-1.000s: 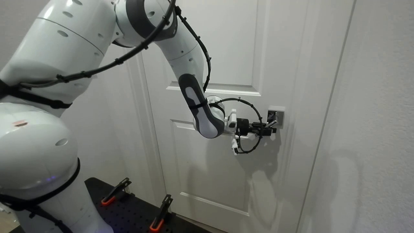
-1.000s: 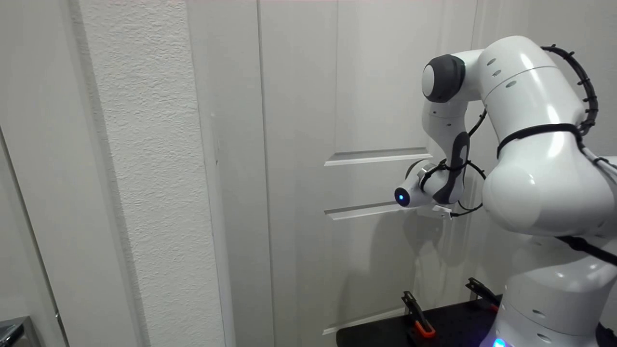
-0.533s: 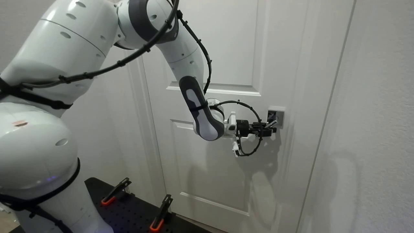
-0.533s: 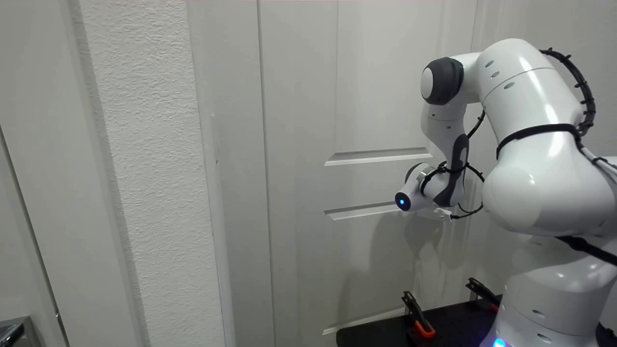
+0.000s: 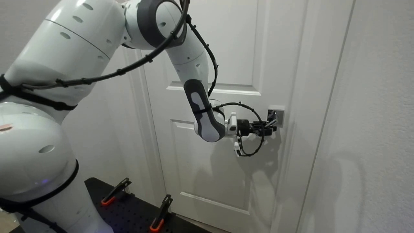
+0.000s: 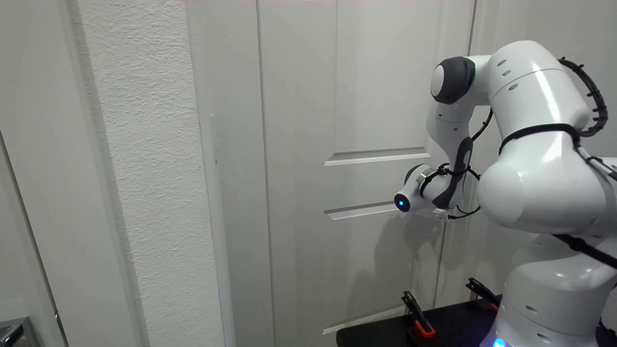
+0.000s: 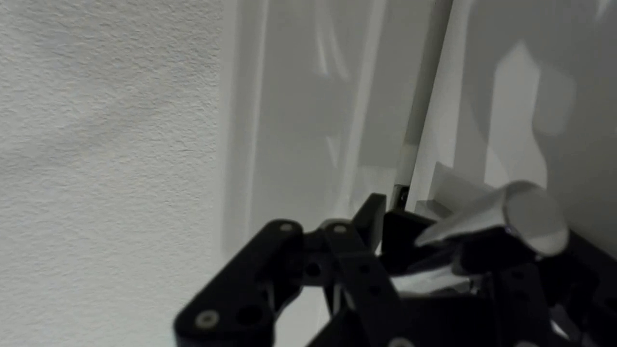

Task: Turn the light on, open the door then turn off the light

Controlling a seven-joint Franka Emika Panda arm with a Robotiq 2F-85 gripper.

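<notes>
Since the earlier frame, the robot arm [image 5: 72, 55] has shifted at its elbow [image 6: 450, 79] toward the right of both exterior views, while the wrist [image 6: 412, 193] has hardly moved; in an exterior view the seam [image 6: 439, 265] along the door's [image 6: 299, 217] edge behind the arm now reads as a clear dark line. That line, together with the dark gap [image 7: 426, 86] that the wrist view shows beside the door frame [image 7: 303, 120], suggests the door is just ajar, so most of the opening is left to do. Turning on the light is probably done, judging by the room's brightness alone, since neither lamp nor switch is in view; turning it off would come last. From the high elbow the forearm [image 5: 195, 68] slopes down in front of the door, and the gripper [image 5: 271, 128] reaches sideways, roughly level, to the lever handle [image 7: 532, 217] near the door's opening edge. In the wrist view the lever overlaps the black fingers [image 7: 372, 218] in shadow, so I cannot tell whether they pinch it, stand apart or press together against it.
</notes>
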